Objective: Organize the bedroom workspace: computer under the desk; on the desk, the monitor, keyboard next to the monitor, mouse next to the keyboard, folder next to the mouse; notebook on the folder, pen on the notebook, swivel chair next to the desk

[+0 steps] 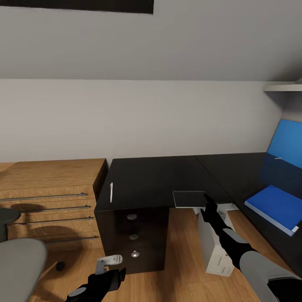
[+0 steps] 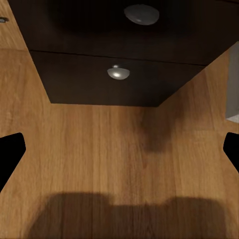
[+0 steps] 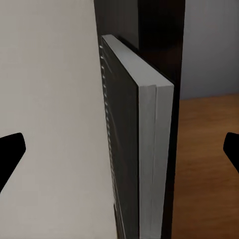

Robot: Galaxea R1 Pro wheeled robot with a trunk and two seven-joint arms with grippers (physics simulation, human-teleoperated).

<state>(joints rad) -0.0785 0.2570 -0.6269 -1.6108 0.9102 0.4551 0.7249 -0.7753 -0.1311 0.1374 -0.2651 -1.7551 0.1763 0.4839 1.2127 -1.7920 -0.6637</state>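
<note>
The glossy black desk [image 1: 159, 176] spans the middle of the head view. A grey notebook [image 1: 188, 198] lies at its front edge, and my right gripper [image 1: 208, 204] is at the notebook's right end. The right wrist view shows the notebook [image 3: 144, 149] edge-on between the wide-apart fingers of that open gripper [image 3: 120, 152]. The white pen [image 1: 111, 192] lies near the desk's left edge. On the right wing rests the blue folder [image 1: 274, 207]. The computer [image 1: 214, 247] stands under the desk. My left gripper [image 1: 117, 277] hangs low and open [image 2: 119, 154] over the floor.
A dark drawer unit [image 1: 133, 237] with three silver knobs [image 2: 118, 73] carries the desk's left end. A light wood drawer chest [image 1: 50, 197] stands to its left. The grey swivel chair [image 1: 19, 264] sits at the lower left. A blue wall panel [image 1: 287, 144] leans behind the right wing.
</note>
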